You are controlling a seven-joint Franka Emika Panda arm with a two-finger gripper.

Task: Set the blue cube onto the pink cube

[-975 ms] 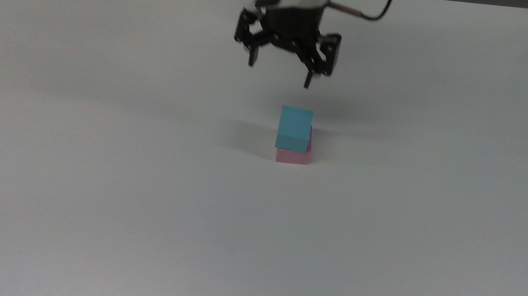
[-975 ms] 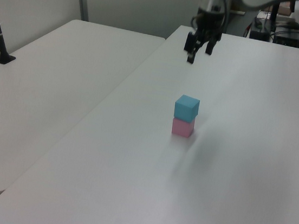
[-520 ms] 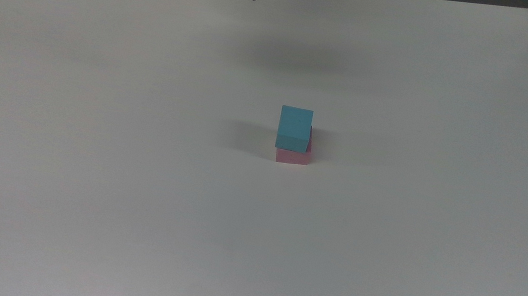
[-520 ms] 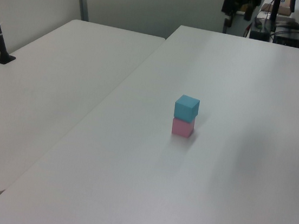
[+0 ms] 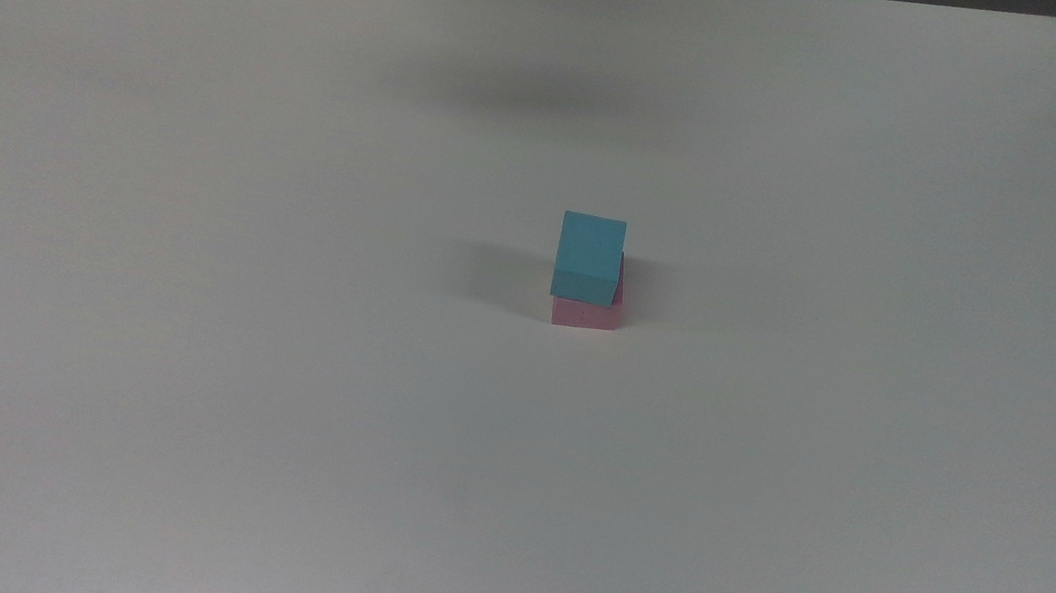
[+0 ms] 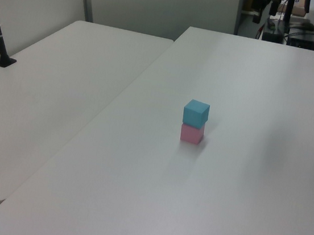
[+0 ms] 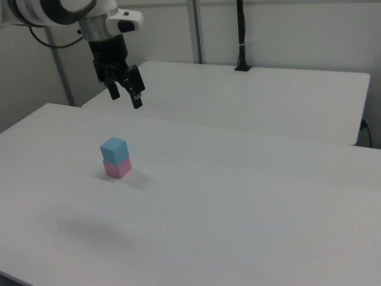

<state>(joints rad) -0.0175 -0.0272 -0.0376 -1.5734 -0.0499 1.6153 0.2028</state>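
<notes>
I see my gripper (image 7: 125, 97) in the right view, hanging in the air well above and behind the pink cube (image 7: 118, 168), its two fingers spread apart and holding nothing. The blue cube (image 5: 589, 258) sits on top of the pink cube, slightly offset so a pink strip shows, on the white table (image 5: 180, 344).

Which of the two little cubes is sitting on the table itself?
The pink cube. It rests on the table, while the blue cube sits on top of it.
</notes>
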